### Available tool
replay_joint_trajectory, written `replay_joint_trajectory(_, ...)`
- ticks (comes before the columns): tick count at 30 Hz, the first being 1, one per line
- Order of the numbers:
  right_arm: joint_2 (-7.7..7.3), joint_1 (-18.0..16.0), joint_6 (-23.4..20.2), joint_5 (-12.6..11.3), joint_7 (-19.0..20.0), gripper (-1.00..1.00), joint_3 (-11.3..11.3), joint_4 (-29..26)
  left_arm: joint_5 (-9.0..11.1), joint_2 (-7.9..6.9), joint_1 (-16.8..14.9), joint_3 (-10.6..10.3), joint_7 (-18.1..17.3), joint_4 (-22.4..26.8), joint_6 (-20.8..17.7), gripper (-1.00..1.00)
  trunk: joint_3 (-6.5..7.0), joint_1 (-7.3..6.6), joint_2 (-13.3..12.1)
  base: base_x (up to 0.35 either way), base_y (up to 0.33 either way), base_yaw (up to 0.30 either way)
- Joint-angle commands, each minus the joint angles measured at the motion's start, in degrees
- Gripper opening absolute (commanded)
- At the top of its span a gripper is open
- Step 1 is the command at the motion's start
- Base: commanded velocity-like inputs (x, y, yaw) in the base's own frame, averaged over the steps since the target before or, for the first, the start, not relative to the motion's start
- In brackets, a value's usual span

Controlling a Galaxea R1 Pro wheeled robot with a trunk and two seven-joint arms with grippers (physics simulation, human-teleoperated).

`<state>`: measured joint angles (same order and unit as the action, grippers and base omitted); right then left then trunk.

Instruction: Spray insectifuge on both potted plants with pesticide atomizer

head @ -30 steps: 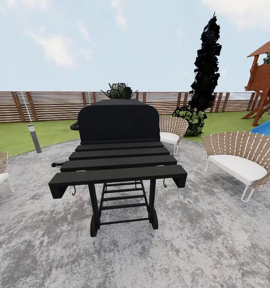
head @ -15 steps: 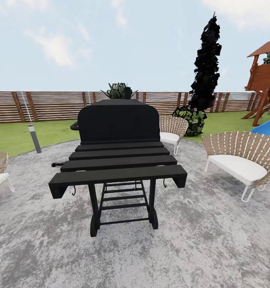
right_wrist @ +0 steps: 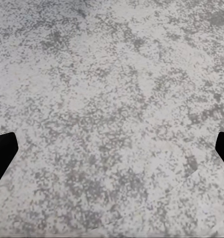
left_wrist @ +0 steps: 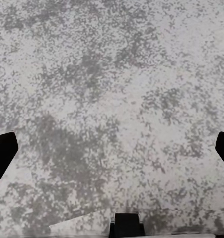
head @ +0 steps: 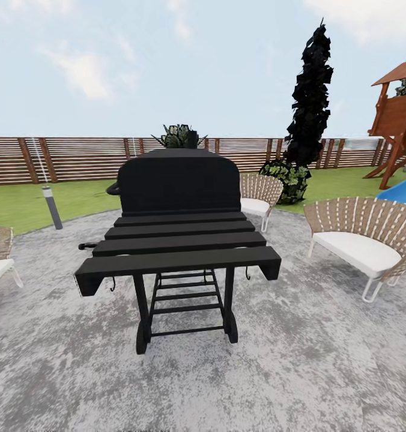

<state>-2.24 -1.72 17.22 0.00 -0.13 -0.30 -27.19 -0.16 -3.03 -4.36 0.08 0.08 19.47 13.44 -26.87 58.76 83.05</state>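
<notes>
From the head view, we face a black barbecue grill (head: 178,240) on the grey patio (head: 299,360); it has shifted only slightly, so we have barely turned. No atomizer or potted plants here (search continues). Each wrist view shows paving between its spread fingertips: left claw (left_wrist: 112,148) and right claw (right_wrist: 112,151) are apart, empty.
</notes>
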Motion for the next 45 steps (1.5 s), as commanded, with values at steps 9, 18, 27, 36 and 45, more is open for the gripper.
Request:
replay_joint_trajectory(9, -0.04, -0.04, 0.18, 0.06, 0.04, 1.00, 0.01, 1.93, 0.07, 0.04, -0.03, 0.01, 0.01, -0.05, 0.20, 1.00, -0.06, -0.03, 0.03, -0.288, 0.130, 0.000)
replay_joint_trajectory(18, -0.04, -0.04, 0.14, 0.01, 0.02, 1.00, -0.13, 2.65, 0.09, -0.04, -0.03, 0.01, 0.01, -0.05, 0.23, 1.00, -0.06, -0.03, 0.03, -0.292, 0.196, -0.001)
replay_joint_trajectory(27, -0.04, -0.04, 0.10, 0.00, 0.04, 1.00, -0.14, 2.67, 0.09, -0.05, 0.01, 0.01, 0.01, -0.05, 0.26, 1.00, -0.06, -0.03, 0.03, -0.279, 0.219, -0.189)
replay_joint_trajectory(36, -0.04, -0.04, 0.10, -0.03, 0.03, 1.00, -0.14, 2.67, 0.07, -0.05, 0.05, 0.01, 0.01, -0.05, 0.26, 1.00, -0.06, -0.03, 0.03, -0.278, 0.221, -0.263)
replay_joint_trajectory(45, -0.04, -0.04, 0.10, -0.03, 0.04, 1.00, -0.14, 2.67, 0.07, -0.05, 0.05, 0.01, 0.01, -0.05, 0.27, 1.00, -0.06, -0.03, 0.03, -0.272, 0.219, -0.265)
